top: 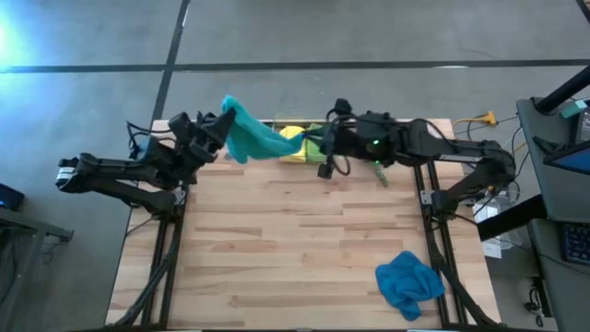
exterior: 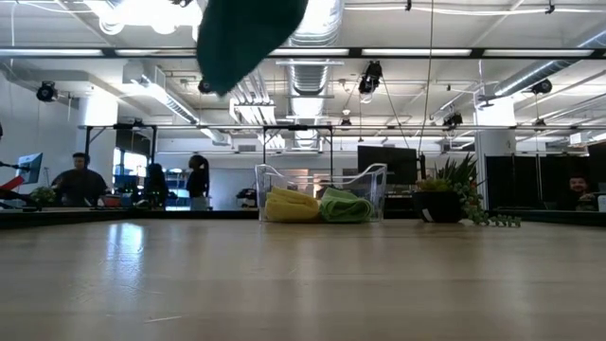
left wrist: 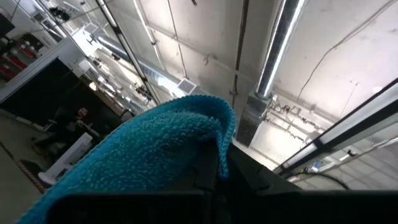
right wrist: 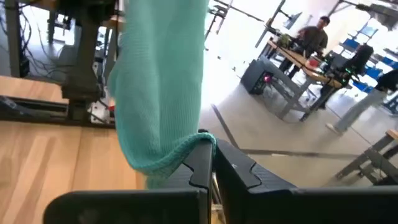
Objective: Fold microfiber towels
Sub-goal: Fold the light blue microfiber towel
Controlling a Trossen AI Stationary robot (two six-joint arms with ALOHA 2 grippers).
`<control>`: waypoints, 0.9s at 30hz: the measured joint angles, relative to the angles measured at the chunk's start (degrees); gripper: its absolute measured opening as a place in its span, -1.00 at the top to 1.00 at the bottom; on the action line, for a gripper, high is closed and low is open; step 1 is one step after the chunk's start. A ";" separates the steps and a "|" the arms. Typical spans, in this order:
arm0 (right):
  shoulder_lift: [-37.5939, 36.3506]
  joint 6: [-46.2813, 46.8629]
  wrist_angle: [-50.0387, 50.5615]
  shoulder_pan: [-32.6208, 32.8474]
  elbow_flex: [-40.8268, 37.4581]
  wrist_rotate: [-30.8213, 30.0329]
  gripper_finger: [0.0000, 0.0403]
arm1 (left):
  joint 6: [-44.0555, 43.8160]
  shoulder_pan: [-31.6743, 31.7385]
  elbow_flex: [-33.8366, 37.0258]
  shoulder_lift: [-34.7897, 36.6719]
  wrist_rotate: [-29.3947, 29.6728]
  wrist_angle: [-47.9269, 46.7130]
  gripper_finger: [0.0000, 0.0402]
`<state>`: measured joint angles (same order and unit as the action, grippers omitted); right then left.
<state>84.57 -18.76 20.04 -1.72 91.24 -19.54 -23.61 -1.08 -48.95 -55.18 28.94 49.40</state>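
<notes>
My left pincer [top: 224,123] and right pincer [top: 318,140] are each clamped on an end of the teal towel [top: 249,135], stretched in the air over the bench's [top: 295,240] far edge. It hides part of the clear bin [exterior: 322,194] holding the yellow towel [exterior: 291,206] and green towel [exterior: 346,206]. The blue towel [top: 408,281] lies crumpled near the front right corner.

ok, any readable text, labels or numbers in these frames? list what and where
None readable.
Teal towel, held up between the left gripper and right gripper: no tag or print shows.
Blue towel, yellow towel, green towel: no label shows.
Clear bin: no marking shows.
Screens in the room behind: too small and blurred to read.
</notes>
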 joint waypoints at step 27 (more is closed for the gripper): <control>-26.07 26.03 11.03 6.92 -30.48 5.01 0.96 | -12.93 -13.54 3.98 -16.51 1.13 -4.83 0.99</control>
<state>58.50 7.27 31.07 5.20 60.77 -14.52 -36.54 -14.62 -44.96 -71.69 30.06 44.56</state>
